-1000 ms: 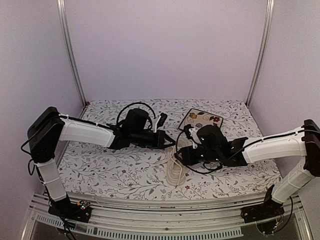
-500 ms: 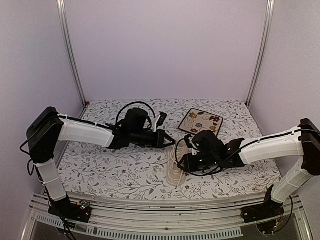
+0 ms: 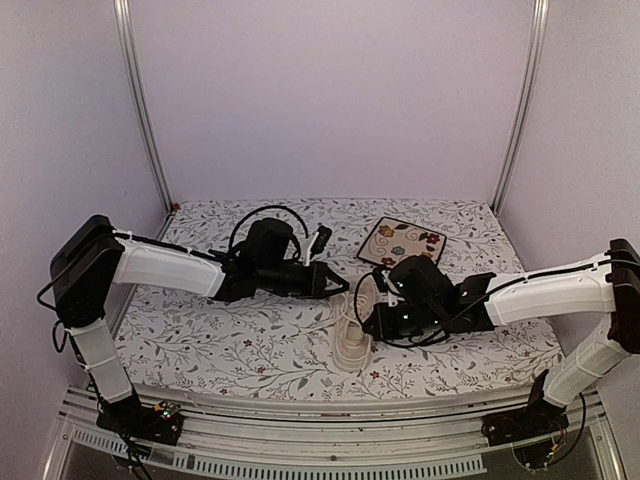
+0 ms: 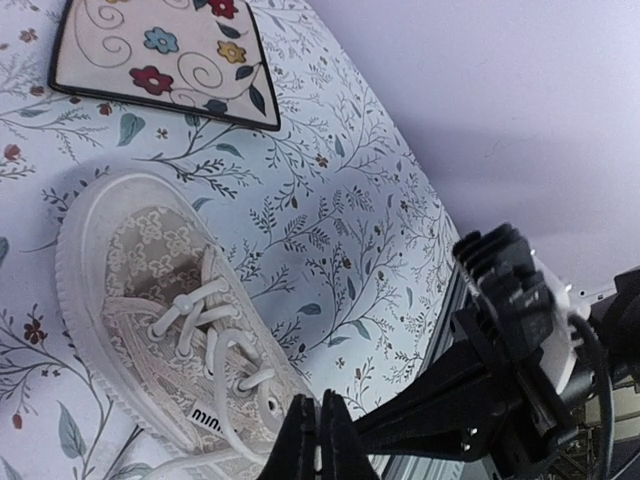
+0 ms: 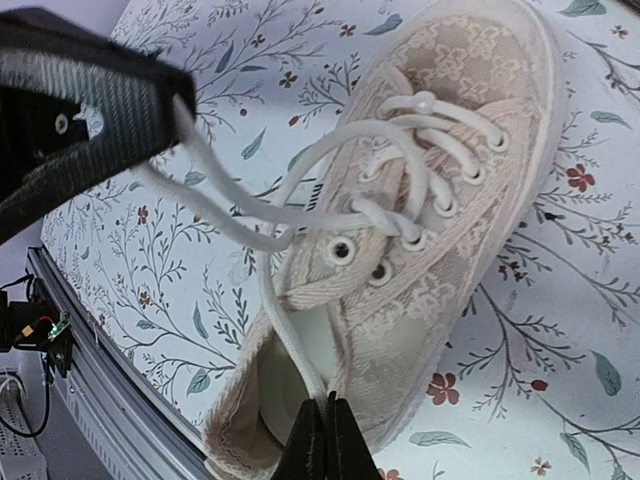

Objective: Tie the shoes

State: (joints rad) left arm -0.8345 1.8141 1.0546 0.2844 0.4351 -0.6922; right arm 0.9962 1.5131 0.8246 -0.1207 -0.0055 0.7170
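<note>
Seen from above, the right tool (image 3: 378,303) had edged slightly rightward since half a second earlier, away from the left tool (image 3: 337,283). That looked like slack being taken up, with no knot yet. One cream sneaker (image 3: 352,340) lay on the bench (image 3: 230,345) below and between the two tools, with one floral tile (image 3: 402,240) behind.

Left wrist: the left tool was pinched together above the sneaker's collar, apparently on a lace (image 4: 205,312).

Right wrist: the right tool was clamped on the second strand, over the heel opening.

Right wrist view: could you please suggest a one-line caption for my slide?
Cream-white canvas sneaker on floral cloth, its white laces stretched between the shut right pincer and the left pincer.
</note>
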